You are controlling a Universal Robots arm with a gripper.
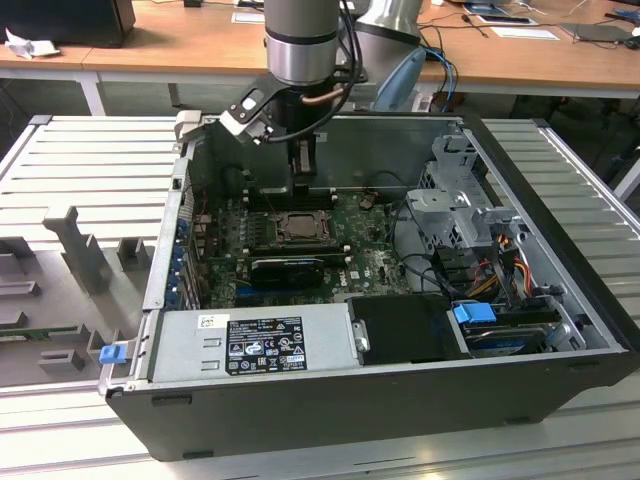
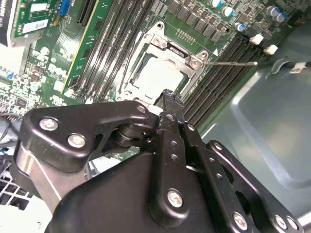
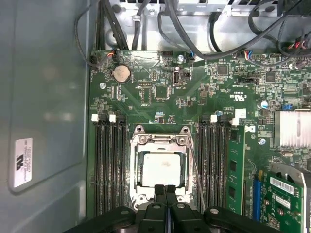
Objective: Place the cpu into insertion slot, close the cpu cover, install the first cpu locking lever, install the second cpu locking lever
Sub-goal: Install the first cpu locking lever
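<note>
Open black metal computer case (image 1: 400, 405) lies on its side on the ribbed grey worktop (image 1: 90, 150). Inside it are the green motherboard (image 3: 194, 97), the grey boxed power supply (image 1: 255, 340) and a bare steel drive cage (image 1: 460, 205). The claw (image 3: 166, 190) hangs down inside the case. Its two black fingers are pressed together with only a seam between them and nothing gripped. The square black insertion slot (image 1: 298, 226) sits directly under and just beyond the claw tips. It holds the small square cpu with the dull silver top (image 3: 160, 168). The cpu lies flat in it, metal face up. It's square, so no long axis, and its edges run parallel to the long black memory slots (image 3: 109, 165) flanking the claw on both sides. The thin dark-grey cpu cover frame (image 3: 160, 141) lies down over the slot, and the cpu shows through its window. The claw tips are at the cover edge nearest the claw; can't tell if they touch. A thin metal lever rod (image 3: 195, 172) runs lengthwise along one side of the slot, roughly parallel to the memory slots. In the second wrist view it angles out across them.
</note>
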